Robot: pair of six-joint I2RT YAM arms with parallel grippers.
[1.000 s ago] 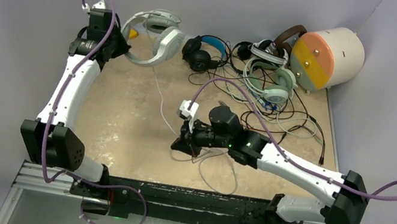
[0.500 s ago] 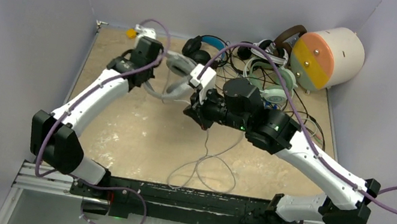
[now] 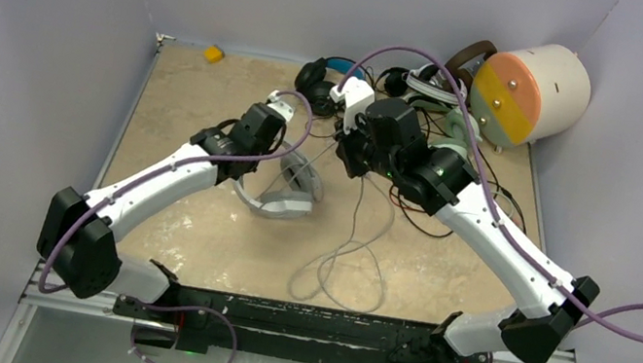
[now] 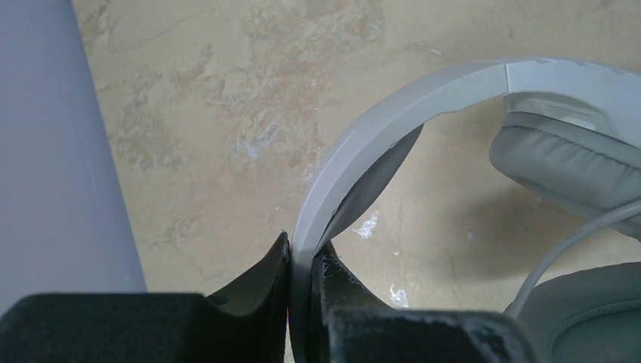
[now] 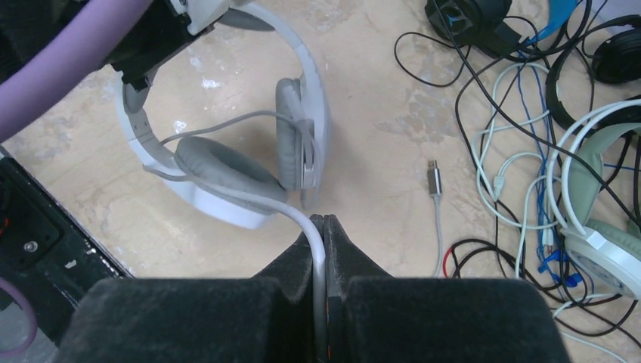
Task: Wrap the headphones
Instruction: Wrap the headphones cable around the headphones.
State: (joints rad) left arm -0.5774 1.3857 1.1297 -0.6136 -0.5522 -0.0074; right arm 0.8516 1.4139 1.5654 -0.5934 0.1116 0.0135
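Left hand — jaws clamped on the headband of the white-grey headset, the band seen edge-on between the two black fingers. This headset sits low over the left-centre of the bench, ear cups turned toward each other; whether the cups rest on the surface cannot be told. Its grey cable crosses the nearer ear cushion, passes around the headband by that cup, and runs into the right hand, whose jaws are closed together on it. From the top view the cable hangs on below that hand and lies in loose loops on the near part of the bench. At the far right — well apart from the held headset — the remaining sets lie in a tangle of thin leads: a black headset with a blue headband, a mint-green headset, and a brown headset leaning against the cream cylinder with its orange-and-green face. A loose USB plug lies on the bare surface between the held headset and the tangle. A small yellow block sits at the far left edge.
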